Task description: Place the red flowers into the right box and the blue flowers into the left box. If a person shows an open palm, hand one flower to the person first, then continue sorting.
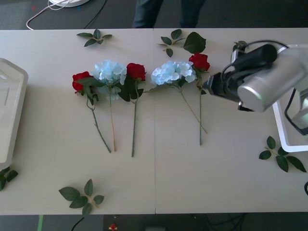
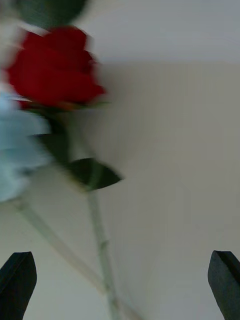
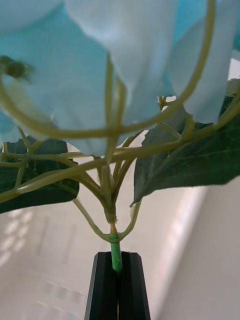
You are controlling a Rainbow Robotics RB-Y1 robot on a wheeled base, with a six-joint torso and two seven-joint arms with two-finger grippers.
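One blue flower [image 3: 120,75] pinched in left tool [image 3: 118,285]; right tool [image 2: 120,285] spread nr rose [image 2: 52,67].

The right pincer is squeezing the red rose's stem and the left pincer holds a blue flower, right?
Not quite. In the right wrist view the right pincer is open, its fingers apart beside the rose stem, gripping nothing. The left pincer does hold a blue flower.

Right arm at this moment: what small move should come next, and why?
Probably ease the right gripper down and forward so its open black fingers straddle the stem of the rightmost red rose. The stem runs between the fingers but nothing is grasped. The left gripper is shut on a blue flower stem over a white tray.
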